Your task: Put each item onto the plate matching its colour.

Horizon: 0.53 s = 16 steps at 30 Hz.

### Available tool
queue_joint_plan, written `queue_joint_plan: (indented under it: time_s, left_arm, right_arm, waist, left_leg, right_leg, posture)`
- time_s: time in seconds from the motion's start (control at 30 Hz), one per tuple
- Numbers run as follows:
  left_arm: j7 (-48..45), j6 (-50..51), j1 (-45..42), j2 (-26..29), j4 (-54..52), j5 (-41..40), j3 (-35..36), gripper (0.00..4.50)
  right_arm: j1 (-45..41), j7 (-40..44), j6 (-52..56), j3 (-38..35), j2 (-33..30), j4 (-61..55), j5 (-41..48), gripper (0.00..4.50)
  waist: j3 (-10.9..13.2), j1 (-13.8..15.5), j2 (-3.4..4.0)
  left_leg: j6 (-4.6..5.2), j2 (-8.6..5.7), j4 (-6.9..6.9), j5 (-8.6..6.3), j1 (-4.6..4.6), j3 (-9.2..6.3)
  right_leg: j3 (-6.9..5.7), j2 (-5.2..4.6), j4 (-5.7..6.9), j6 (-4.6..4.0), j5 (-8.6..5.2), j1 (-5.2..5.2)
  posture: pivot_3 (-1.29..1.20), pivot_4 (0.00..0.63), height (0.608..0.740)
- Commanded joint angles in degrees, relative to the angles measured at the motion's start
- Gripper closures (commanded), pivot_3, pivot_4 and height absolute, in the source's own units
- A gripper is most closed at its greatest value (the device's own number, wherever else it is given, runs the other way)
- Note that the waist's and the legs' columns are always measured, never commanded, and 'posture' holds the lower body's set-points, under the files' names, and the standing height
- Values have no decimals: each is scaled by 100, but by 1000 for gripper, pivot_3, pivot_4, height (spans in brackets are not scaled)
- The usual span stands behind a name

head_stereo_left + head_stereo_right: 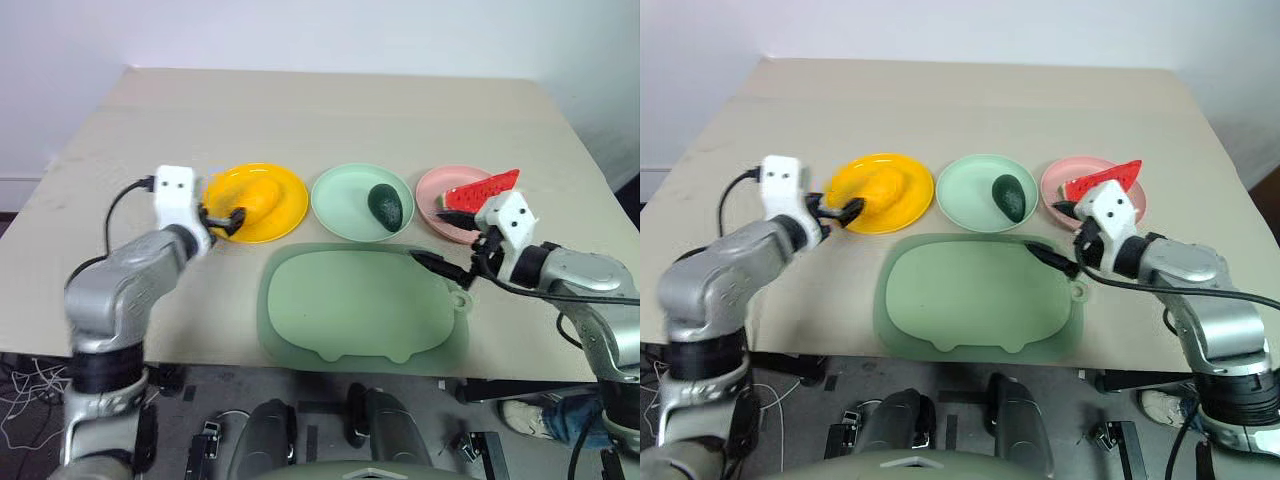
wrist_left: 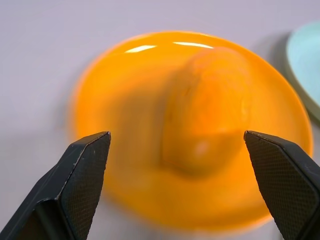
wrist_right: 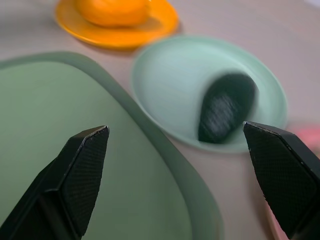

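Three foods sit matched; left end effector (image 1: 222, 221), spread beside the mango (image 1: 257, 197), could nudge it off.

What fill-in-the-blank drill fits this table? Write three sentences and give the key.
The mango lies on the ____ plate.
The avocado lies on the mint green plate, which stands ____ the other two plates.
The watermelon wedge rests on the ____ plate.
Missing words: yellow; between; pink

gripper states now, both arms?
Left gripper: open, holding nothing, facing the mango on the yellow plate.
Right gripper: open, holding nothing.
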Motion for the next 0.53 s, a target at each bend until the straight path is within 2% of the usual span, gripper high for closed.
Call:
queue_joint_plan:
  time_s: [0.03,0.13,0.3,0.53]
  left_arm:
    - [-965,-843,1058,571,-774,50,749,30]
    - [-1697,-1926,2128,693,-733,294,1064,30]
    - [-2229,-2791,2943,457,-497,367,1202,30]
    - [-2137,-3067,2872,106,-478,318,1008,30]
  right_arm:
    - [133,260,-492,-405,-189,668,-93,0]
    - [119,530,-373,-657,-284,968,192,0]
    - [523,1087,-287,-1200,-568,1277,512,0]
    - [531,1053,-421,-1250,-598,1461,418,0]
  waist:
    - [-1,-3,3]
    - [-1,16,6]
    - [-2,130,4]
    - [-2,150,4]
  left_leg:
    - [5,0,-1,-3,0,1]
    - [24,0,0,-14,1,7]
    - [33,1,6,-19,-1,-1]
    - [36,2,7,-20,1,4]
  right_leg:
    - [0,1,0,-1,-1,-1]
    - [2,-1,-1,-11,-7,-3]
    - [0,-6,-5,-23,-14,4]
    - [2,-4,-3,-21,-13,3]
  posture:
    - [0,150,740]
    - [0,150,740]
    - [0,150,740]
    - [0,150,740]
